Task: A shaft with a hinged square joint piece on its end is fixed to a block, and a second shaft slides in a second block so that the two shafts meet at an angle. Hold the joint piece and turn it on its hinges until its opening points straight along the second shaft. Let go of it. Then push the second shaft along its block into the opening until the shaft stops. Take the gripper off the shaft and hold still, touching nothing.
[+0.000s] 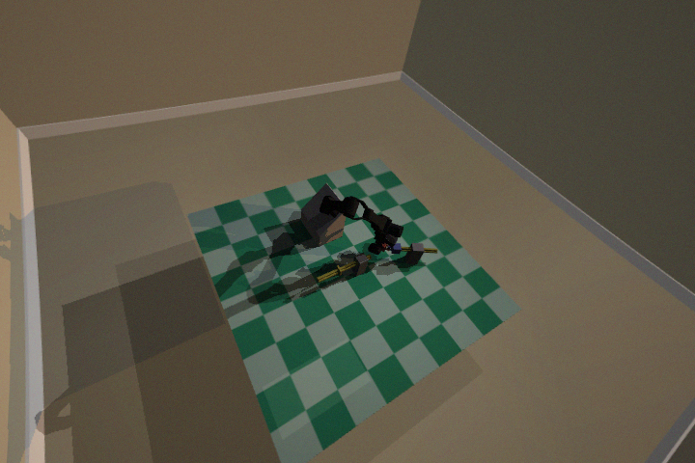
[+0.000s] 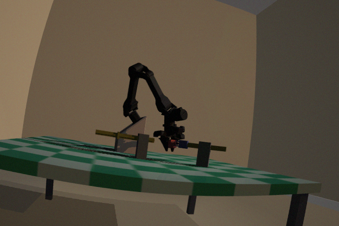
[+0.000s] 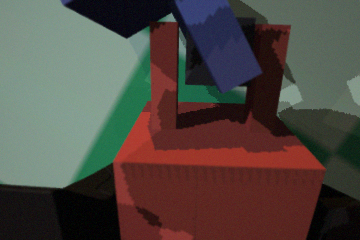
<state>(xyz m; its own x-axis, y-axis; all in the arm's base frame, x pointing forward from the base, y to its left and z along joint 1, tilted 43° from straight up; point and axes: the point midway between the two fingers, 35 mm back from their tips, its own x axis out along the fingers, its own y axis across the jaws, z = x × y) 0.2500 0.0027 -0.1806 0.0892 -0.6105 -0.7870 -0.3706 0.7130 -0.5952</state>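
Note:
My gripper [image 1: 381, 248] [image 2: 169, 146] [image 3: 200, 153] is shut on the red joint piece [image 1: 385, 246] [image 2: 172, 143] [image 3: 218, 197], with a finger on each side. The red piece is hinged to the blue part [image 1: 396, 249] [image 2: 183, 144] [image 3: 213, 45] on the end of the first shaft [image 1: 430, 250] [image 2: 218, 148]. That shaft runs through its grey block [image 1: 414, 254] [image 2: 203, 154]. The yellow second shaft [image 1: 329, 274] [image 2: 106, 133] lies through the other grey block [image 1: 362, 265] [image 2: 142, 146]. Its short near end stands apart from the joint. The joint's opening is hidden.
The arm's wedge-shaped base [image 1: 326, 218] [image 2: 132, 133] stands behind the second shaft on the checkered table [image 1: 348, 360] [image 2: 116, 183]. A raised collar [image 1: 340, 269] [image 2: 118, 135] sits on the second shaft, outside its block. The second block stands close to the gripper.

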